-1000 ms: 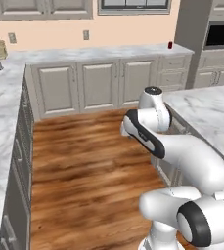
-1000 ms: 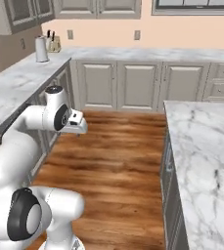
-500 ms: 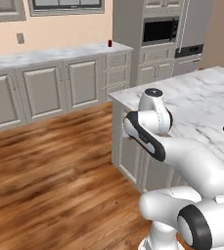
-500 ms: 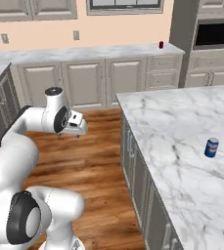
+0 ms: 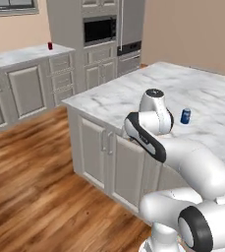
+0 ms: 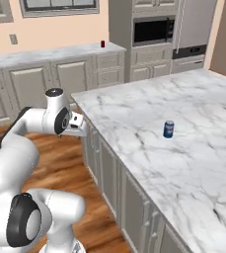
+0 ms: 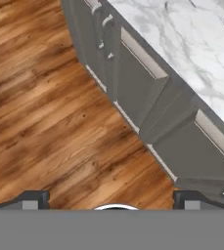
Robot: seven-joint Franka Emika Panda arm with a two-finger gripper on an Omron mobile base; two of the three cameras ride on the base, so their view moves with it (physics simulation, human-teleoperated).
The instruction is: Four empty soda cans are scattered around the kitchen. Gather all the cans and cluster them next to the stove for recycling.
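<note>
The arm (image 6: 30, 123) rises from the base, bends at a dark elbow and folds forward, so that the hand sits low beside the near corner of the marble island (image 6: 154, 128), over the wood floor (image 5: 30, 182). In the right base view the gripper (image 6: 79, 129) hangs at the end of the wrist just off the island's edge, pointing down and holding nothing. In the left base view the same wrist is doubled back in front of the island's cabinet doors (image 5: 109, 157), with the round joint cap uppermost. In the hand view the two finger tips (image 7: 33, 199) stand at opposite sides of the bottom edge, wide apart, with bare floor between them; the claw is spread and empty. That view looks down on floorboards and, running diagonally, the grey cabinet fronts under the island's white top. A blue can (image 6: 169, 129) stands upright on the island, out in the open marble and well apart from the gripper; from the left base view it shows just to the right of the wrist's round joint cap. A red can (image 6: 102, 44) stands upright on the far counter (image 6: 45, 53) along the peach wall, near that counter's end next to the tall cabinet holding the built-in oven (image 6: 154, 30); it also shows in the left base view (image 5: 50, 46).
</note>
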